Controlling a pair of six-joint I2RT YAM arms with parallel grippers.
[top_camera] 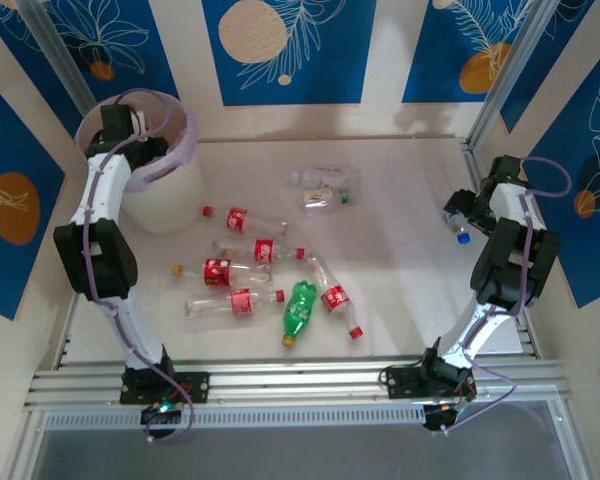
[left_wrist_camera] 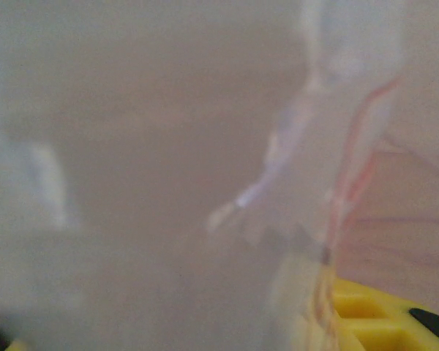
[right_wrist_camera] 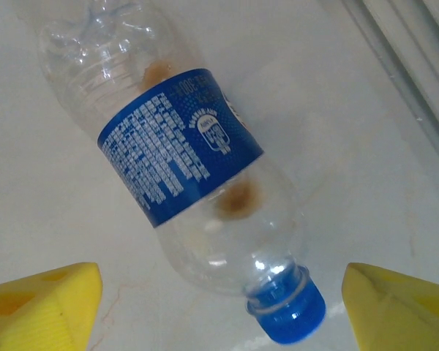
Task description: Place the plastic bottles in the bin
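Bin (top_camera: 170, 200): round white plastic bucket with a pale purple bag folded over its rim, in the far-left corner of the smooth pale table (top_camera: 400, 270). Left gripper (top_camera: 127, 122) sits inside its mouth. In the wrist view, blurred clear film with red streaks lies close to the lens, with 1 yellow finger (left_wrist_camera: 366, 314) at the lower edge; how far the jaws are apart cannot be told.

Blue-capped bottle (right_wrist_camera: 197, 161): clear ribbed plastic with a blue printed label, lying flat near the table's right edge beside a metal rail (right_wrist_camera: 406, 51). Right gripper (right_wrist_camera: 221, 281) is spread wide, its yellow wedge fingers either side of the cap and apart from it, holding nothing.

Mid-table cluster, all lying flat: 5 red-labelled clear bottles (top_camera: 242, 302), 1 green bottle (top_camera: 298, 310) with a yellow cap, and 2 plain clear bottles (top_camera: 325, 187) farther back. Bare table separates the cluster from the right arm.
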